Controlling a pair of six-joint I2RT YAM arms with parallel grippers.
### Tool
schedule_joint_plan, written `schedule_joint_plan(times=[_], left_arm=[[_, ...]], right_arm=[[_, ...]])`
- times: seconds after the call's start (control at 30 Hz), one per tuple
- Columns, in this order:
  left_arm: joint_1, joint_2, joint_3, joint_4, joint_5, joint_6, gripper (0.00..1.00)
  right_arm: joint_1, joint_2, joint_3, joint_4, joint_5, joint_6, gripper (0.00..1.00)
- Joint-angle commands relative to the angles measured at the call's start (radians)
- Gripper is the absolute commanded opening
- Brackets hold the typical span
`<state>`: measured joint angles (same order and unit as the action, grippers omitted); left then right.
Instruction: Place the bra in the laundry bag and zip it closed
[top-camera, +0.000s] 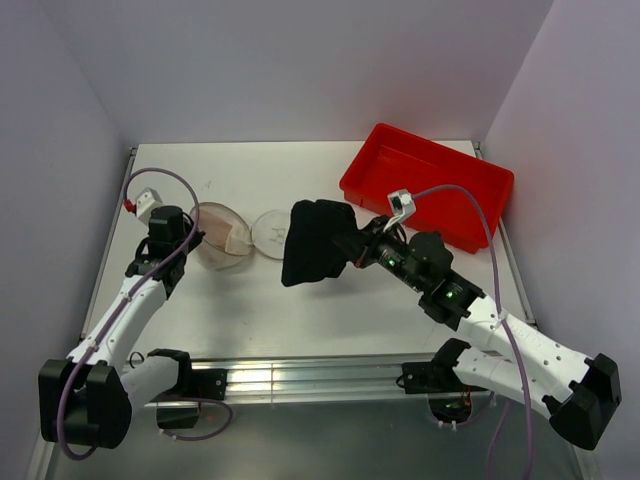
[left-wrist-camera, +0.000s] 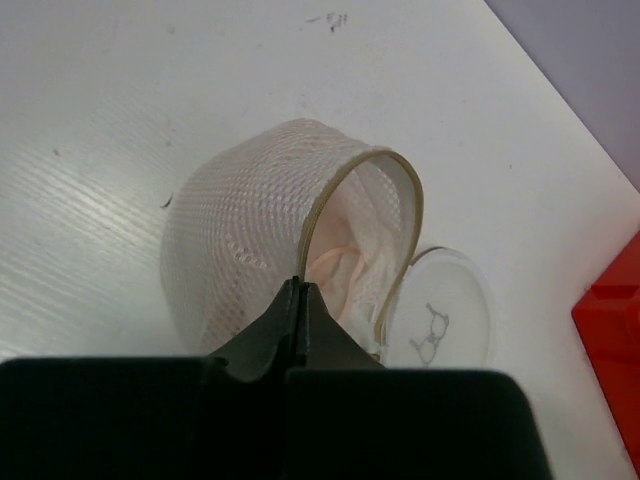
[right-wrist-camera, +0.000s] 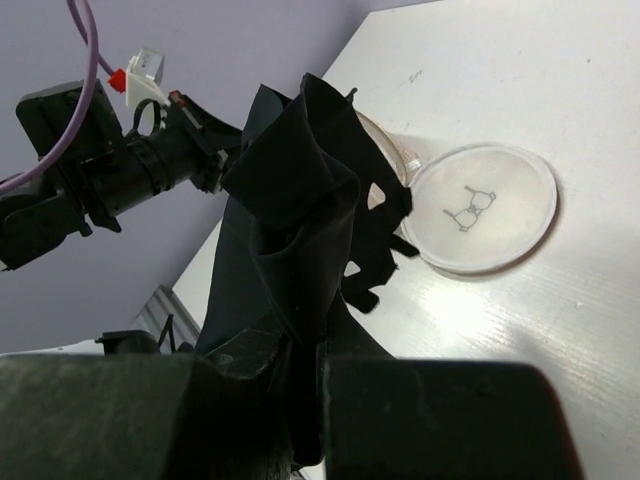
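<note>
The laundry bag (top-camera: 222, 235) is a whitish mesh dome lying on its side, mouth open to the right; it also shows in the left wrist view (left-wrist-camera: 250, 240). The pale pink bra (left-wrist-camera: 345, 270) lies inside it, seen through the mouth. My left gripper (left-wrist-camera: 298, 290) is shut on the bag's tan zipper rim at its near edge. The bag's round white flap (left-wrist-camera: 445, 320) lies flat on the table beside the mouth. My right gripper (right-wrist-camera: 310, 340) is shut on a black fabric garment (right-wrist-camera: 290, 200), held above the table just right of the flap (top-camera: 270, 232).
A red plastic tray (top-camera: 425, 183) stands at the back right of the white table. The hanging black garment (top-camera: 315, 242) hides part of the table between the flap and the right arm. Walls close in on both sides.
</note>
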<state>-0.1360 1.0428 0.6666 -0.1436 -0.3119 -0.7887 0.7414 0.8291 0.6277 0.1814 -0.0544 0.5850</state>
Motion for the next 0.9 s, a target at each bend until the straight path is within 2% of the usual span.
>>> schedule_joint_plan(times=[0.0,0.17,0.3,0.63,0.87], left_arm=[[0.004,0.01,0.005,0.068,0.085,0.011,0.0],[0.004,-0.001,-0.035,0.09,0.119,0.003,0.0],[0.0,-0.015,-0.062,0.125,0.207,-0.015,0.0],[-0.183,0.0,0.01,0.134,0.287,-0.015,0.0],[-0.203,-0.081,-0.045,0.116,0.341,-0.029,0.0]], right_arm=[[-0.005,0.019,0.073,0.073,-0.007,-0.01,0.0],[-0.005,0.059,0.113,0.079,-0.004,-0.016,0.0],[-0.005,0.116,0.15,0.107,-0.021,-0.007,0.0],[-0.005,0.191,0.259,0.099,0.019,-0.047,0.0],[-0.008,0.237,0.283,0.098,0.053,-0.097,0.0]])
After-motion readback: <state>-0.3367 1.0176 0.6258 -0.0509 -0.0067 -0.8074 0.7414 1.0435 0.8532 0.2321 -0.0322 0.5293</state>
